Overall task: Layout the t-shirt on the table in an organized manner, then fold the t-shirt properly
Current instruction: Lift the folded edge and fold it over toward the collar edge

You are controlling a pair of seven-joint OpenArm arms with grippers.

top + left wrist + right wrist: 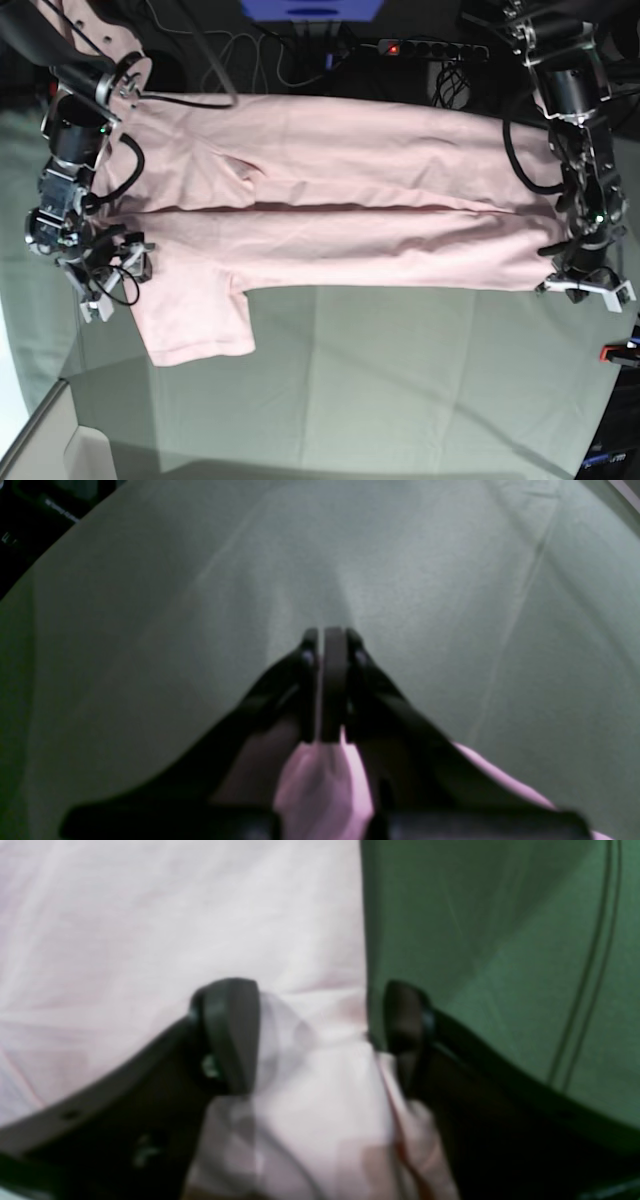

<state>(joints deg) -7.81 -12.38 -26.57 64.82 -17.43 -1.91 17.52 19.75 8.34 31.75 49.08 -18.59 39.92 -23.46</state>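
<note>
The pale pink t-shirt [330, 215] lies stretched sideways across the far half of the table [400, 390], with a long crease along its middle and one sleeve [195, 325] pointing toward the near side. My left gripper [562, 265] sits at the shirt's right end. In the left wrist view the left gripper [324, 635] is shut, with pink t-shirt cloth [320, 785] pinched between its fingers over the table [450, 580]. My right gripper [108, 262] is at the shirt's left end. Seen from the right wrist, the right gripper [315, 1005] stands wide apart, straddling the t-shirt's edge [320, 1090], with cloth bunched between the pads.
A power strip [430, 47] with a red light and loose cables lie behind the table. A red-orange clamp [620, 352] grips the right edge. A pale box corner [55, 450] shows at the near left. Bare grey-green cloth [475, 940] lies beside the shirt's edge.
</note>
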